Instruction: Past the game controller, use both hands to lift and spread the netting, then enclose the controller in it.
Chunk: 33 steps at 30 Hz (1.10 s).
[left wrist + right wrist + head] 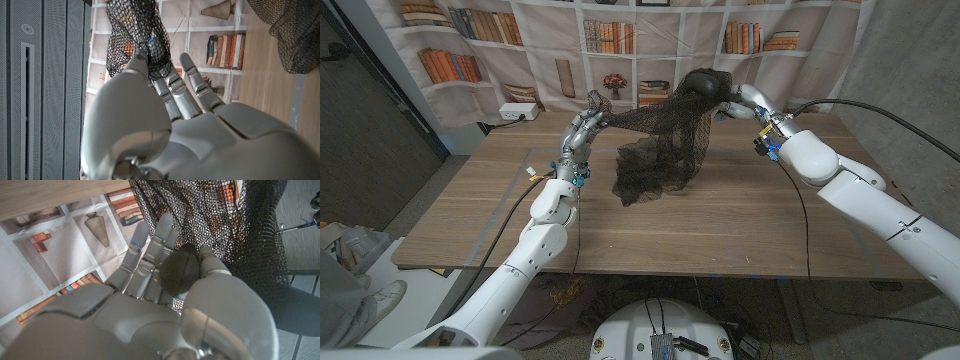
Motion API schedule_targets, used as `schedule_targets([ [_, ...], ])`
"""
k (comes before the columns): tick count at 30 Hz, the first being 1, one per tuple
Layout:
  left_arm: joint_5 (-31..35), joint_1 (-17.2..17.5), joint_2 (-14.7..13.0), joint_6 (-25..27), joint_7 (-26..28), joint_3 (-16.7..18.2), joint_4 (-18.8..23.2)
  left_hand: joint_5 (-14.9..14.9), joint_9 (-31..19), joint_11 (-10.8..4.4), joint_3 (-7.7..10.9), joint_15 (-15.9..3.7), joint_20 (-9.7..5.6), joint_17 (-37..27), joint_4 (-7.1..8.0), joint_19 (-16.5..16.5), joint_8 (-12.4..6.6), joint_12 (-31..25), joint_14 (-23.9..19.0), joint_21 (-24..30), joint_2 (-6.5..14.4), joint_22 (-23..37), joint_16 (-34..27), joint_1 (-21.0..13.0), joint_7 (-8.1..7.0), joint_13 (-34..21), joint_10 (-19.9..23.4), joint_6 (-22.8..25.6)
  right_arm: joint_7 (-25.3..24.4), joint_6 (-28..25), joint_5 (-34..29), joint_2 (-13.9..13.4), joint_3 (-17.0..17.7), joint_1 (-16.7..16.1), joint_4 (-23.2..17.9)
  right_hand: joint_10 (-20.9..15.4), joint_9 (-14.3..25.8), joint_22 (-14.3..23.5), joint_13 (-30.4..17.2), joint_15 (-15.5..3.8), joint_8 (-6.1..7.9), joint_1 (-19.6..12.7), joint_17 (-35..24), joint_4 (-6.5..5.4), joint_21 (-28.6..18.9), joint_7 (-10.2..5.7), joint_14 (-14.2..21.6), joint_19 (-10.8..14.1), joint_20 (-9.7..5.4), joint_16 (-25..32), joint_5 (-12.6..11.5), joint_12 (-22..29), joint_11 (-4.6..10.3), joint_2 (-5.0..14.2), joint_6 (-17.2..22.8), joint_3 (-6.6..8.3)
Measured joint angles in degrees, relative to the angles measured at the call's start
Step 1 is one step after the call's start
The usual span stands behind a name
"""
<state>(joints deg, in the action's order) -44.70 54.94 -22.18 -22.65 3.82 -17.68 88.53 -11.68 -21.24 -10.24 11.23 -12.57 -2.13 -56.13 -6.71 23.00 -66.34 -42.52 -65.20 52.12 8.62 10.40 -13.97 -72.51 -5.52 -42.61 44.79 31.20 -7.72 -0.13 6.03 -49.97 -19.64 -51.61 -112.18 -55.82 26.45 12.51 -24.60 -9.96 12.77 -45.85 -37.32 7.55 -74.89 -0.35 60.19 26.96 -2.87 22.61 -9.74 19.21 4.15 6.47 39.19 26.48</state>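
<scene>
— Netting (665, 140) first: where is it hanging in the head view?

— It is hanging above the far part of the wooden bench (470, 215), stretched between both arms, with its lower folds sagging down to the bench top. The left robot hand (584, 128) is gripping one raised end, and the right robot hand (735, 100) is holding the other end, where the mesh is draping over a dark rounded piece. A bookshelf backdrop (620, 40) is standing behind the bench.

— And the left wrist view?

— The left robot hand (165, 95) is pinching a strand of the netting (135, 35) between its thumb and a finger, while its other fingers are reaching out straight beside it. More of the mesh is showing at the corner, over the bench.

— The right wrist view?

— The right robot hand (165, 280) is holding a dark rounded piece (179, 272) against its fingers; what that piece is cannot be told. The controller cannot be made out for certain.
</scene>
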Motion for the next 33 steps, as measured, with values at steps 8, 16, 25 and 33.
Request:
schedule_targets([
  [8, 0.43, -0.82, -0.22, -0.03, 0.30, 0.06, -0.88, 0.00, -0.05, 0.00, 0.00, 0.00, 0.00, -0.26, 0.00, 0.00, -0.22, 0.00, 0.00, 0.00, 0.00, 0.00, 0.23, 0.00, 0.00, 0.17, 0.00, 0.00, 0.30, 1.83, 0.18, -0.47, 0.81, -1.22, -0.62, 0.20, 0.48, -0.27, 0.00, -0.10, 0.00, 0.00, 0.01, -0.06, 0.00, 0.00, -0.10, -0.31, 0.31, 0.00, 0.00, 0.00, 0.20, 0.00, 0.00, -0.06],
  [16, 0.68, -1.99, -0.53, 0.81, 0.28, 0.09, -2.22, 0.00, -0.01, 0.01, 0.00, 0.00, 0.00, -0.36, 0.00, 0.00, -0.22, 0.00, 0.00, 0.00, 0.00, 0.00, 0.23, 0.00, 0.00, 0.00, -0.01, 0.00, 1.50, 4.46, 0.33, -1.15, 1.69, -3.07, -1.33, 0.20, 0.87, -0.27, -0.01, -0.09, 0.40, 0.00, 0.01, -0.06, -0.34, -0.20, -0.09, -0.31, 0.30, 0.00, -0.23, 0.00, 0.20, 0.00, -0.20, -0.06],
  [25, 1.09, -3.49, -1.03, 1.17, -0.91, -0.15, -3.03, 0.00, 0.10, 0.01, 0.00, 0.00, 0.00, -0.53, 0.00, 0.00, -0.22, 0.00, 0.00, 0.00, 0.00, 0.00, 0.23, 0.00, 0.00, 0.00, -0.01, 0.00, 3.35, 7.93, 0.51, -1.47, 1.82, -4.40, -1.33, 0.20, 1.33, -0.53, 0.00, -0.09, 0.40, 0.00, 0.02, -0.06, -0.34, -0.20, -0.09, -0.50, 0.11, -0.47, -0.23, 0.00, 0.20, 0.00, -0.20, -0.06],
  [33, 1.74, -4.86, -1.35, 1.38, -2.02, -0.51, -3.55, 0.00, 0.23, 0.01, 0.00, 0.00, 0.00, -0.53, 0.00, 0.00, -0.22, 0.00, 0.00, 0.00, 0.00, 0.00, 0.23, 0.00, 0.00, 0.01, -0.01, 0.01, 4.89, 10.47, -1.58, -2.17, 1.44, -4.98, -1.57, 0.59, 1.86, -0.80, 0.00, -0.08, 0.40, 0.00, 0.16, -0.30, -0.33, -0.62, -0.53, -1.16, 0.13, -0.80, -0.22, 0.00, 0.59, 0.00, -0.62, -0.30],
])
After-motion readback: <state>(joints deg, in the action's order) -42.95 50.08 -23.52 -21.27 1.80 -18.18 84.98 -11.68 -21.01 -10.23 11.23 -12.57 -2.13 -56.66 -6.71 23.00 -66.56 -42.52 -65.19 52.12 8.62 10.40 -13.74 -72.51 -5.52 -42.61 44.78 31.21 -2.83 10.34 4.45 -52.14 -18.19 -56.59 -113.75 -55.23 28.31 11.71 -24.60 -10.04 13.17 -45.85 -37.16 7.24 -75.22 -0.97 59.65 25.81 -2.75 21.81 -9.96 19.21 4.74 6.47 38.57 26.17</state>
